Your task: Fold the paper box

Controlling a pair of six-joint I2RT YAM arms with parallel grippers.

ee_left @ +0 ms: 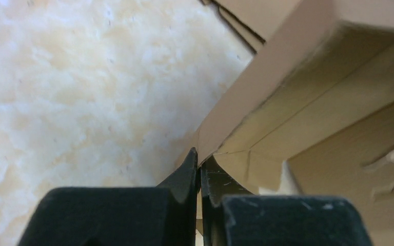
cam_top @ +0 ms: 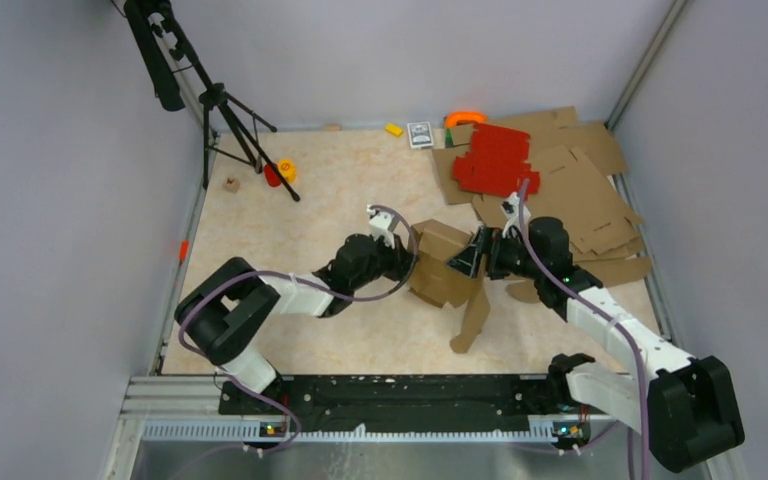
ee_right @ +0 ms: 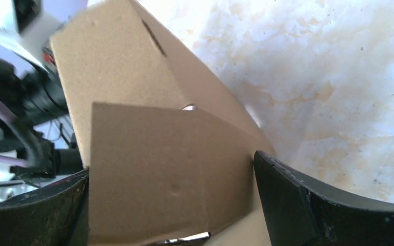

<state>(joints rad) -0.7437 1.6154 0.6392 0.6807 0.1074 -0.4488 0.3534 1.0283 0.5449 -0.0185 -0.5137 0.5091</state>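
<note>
**Half-formed box at mid-table: one side pinched, the other straddled**

The paper box (cam_top: 443,265) sits near the middle of the tabletop (cam_top: 310,200), a little toward the right edge, raised into a rough shell between the two arms. One long flap (cam_top: 472,320) trails from it toward the near edge. The left gripper (ee_left: 199,166) is pressed together on a thin edge at the box's left side, with the cardboard caught between its fingertips. The right gripper (cam_top: 475,258) stands spread wide on the opposite side. In its wrist view a folded panel fills the gap from finger to finger, but I cannot tell whether the pads actually press on it.

The step in hand looks like bringing a side panel up against the body while the left arm anchors it. To do it well:

- Let the left pinch act as a fixed hinge point. Pulling on it could tear the edge or drag the box across the tabletop.
- Push the right side along the existing crease rather than across it, so the panel turns instead of buckling.
- Mind the trailing flap, which could get trapped under the box.

The red sheets (cam_top: 495,160) and flat brown sheets (cam_top: 585,185) lie in the far right corner, just behind the right gripper. Any sweep should stay short of them.
</note>
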